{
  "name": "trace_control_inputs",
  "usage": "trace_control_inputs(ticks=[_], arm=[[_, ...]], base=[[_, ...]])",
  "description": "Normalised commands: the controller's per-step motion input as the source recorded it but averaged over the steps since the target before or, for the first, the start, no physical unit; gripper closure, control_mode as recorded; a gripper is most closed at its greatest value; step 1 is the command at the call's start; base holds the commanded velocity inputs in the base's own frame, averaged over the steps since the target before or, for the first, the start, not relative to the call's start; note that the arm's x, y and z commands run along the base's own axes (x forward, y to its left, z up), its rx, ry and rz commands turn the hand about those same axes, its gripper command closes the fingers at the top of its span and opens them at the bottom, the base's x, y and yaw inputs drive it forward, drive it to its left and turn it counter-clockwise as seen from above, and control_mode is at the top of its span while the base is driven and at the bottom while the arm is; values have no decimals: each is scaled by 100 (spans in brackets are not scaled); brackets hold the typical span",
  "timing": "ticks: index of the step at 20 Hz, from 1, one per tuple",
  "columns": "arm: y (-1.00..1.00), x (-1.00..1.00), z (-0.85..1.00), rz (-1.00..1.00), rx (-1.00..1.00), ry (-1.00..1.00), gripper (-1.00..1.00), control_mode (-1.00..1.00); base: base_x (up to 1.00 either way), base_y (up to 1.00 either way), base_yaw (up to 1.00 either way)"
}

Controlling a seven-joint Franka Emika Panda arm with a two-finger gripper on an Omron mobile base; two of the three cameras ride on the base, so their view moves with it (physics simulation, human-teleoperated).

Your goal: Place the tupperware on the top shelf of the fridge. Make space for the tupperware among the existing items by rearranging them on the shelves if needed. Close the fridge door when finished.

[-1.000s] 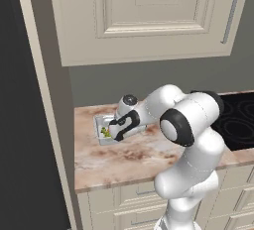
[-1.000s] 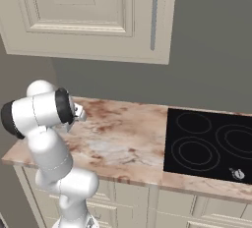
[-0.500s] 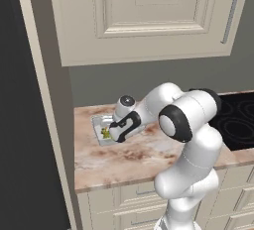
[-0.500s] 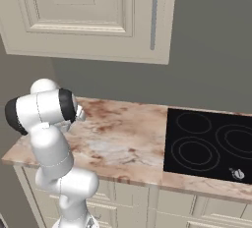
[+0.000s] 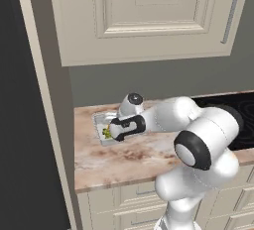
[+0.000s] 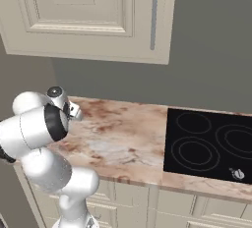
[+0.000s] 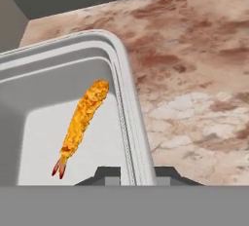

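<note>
The tupperware (image 5: 102,125) is a pale translucent tub on the marble counter (image 5: 134,158), near its back left corner. In the hand view the tupperware (image 7: 73,74) holds an orange fried strip (image 7: 82,122), and in the left base view a bit of green food shows. My gripper (image 5: 110,133) reaches down over the tub's right side. In the hand view the gripper (image 7: 137,174) is shut on the tub's right wall, one tip inside and one outside. The fridge's shelves, door and existing items are out of view.
A beige upright panel (image 5: 47,100) borders the counter on the left, with a dark surface (image 5: 15,125) beyond it. A cream wall cabinet (image 5: 149,16) hangs above. A black cooktop (image 6: 211,143) takes up the counter's right end.
The jaws have shut on the tub's right wall; they stood open a second ago. The hand has shifted slightly right over the tub.
</note>
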Motion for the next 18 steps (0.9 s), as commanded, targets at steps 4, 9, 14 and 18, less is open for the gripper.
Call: trace_control_inputs(ticks=[4, 9, 14, 18], arm=[[-62, -81, 77, -12, 7, 0, 100, -100], [-79, -67, 97, -19, 2, 0, 100, -100], [-75, -45, 100, -11, 0, 0, 100, -100], [-57, -42, 100, -5, 0, 2, 100, -100]], base=[[0, 0, 0], [0, 0, 0], [0, 0, 0], [0, 0, 0]])
